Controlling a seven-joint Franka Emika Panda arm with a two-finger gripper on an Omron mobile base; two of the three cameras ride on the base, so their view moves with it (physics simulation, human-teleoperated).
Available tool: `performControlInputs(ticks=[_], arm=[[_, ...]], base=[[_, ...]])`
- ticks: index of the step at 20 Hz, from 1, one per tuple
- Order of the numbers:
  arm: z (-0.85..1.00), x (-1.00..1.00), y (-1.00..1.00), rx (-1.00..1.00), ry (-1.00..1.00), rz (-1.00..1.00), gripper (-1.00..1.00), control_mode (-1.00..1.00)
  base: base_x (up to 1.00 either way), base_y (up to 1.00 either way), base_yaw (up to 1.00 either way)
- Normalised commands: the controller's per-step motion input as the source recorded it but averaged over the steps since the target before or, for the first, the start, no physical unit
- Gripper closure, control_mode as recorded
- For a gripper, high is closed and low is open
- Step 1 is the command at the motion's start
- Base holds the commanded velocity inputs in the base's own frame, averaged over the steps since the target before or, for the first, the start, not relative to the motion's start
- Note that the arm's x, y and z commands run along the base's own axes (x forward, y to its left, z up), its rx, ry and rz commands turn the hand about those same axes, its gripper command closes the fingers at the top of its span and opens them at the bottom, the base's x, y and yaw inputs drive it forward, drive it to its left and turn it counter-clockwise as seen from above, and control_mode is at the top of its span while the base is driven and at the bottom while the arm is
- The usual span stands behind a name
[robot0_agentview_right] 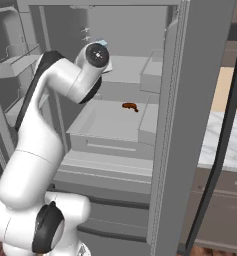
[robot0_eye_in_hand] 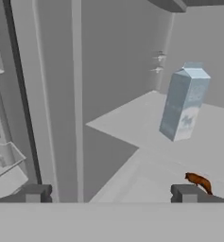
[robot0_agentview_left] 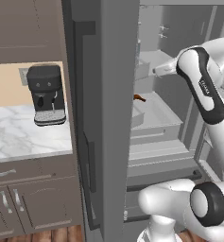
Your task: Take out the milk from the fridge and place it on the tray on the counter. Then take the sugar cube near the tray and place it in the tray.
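Milk point(robot0_eye_in_hand: 185, 103) stands upright on a far shelf inside the open fridge point(robot0_agentview_left: 108, 118), apart from my hand point(robot0_eye_in_hand: 111, 193), whose fingers are spread wide and empty. I judge nothing is done yet: carton, then sugar cube, remain to move.

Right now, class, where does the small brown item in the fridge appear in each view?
Left base view: brown item at centre, just right of the fridge door edge.
Right base view: centre, slightly above the middle.
Hand view: lower right, below the milk.
Shared landmark: the pale shelf it lies on.
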Motion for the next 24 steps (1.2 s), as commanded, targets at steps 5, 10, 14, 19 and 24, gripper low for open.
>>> performControlInputs(ticks=[5, 10, 14, 19, 24], arm=[[0.06, 0.32, 0.0, 0.0, 0.0, 0.05, -1.0, -1.0], [0.1, 0.34, 0.0, 0.0, 0.0, 0.0, -1.0, -1.0], [0.07, 0.2, 0.0, 0.0, 0.0, 0.0, -1.0, -1.0], [0.07, 0.35, 0.0, 0.0, 0.02, 0.0, -1.0, -1.0], [0.01, 0.33, 0.0, 0.0, 0.01, 0.0, -1.0, -1.0]], base=[[0.0, 0.0, 0.0], [0.0, 0.0, 0.0], [0.0, 0.0, 0.0], [0.0, 0.0, 0.0], [0.0, 0.0, 0.0]])
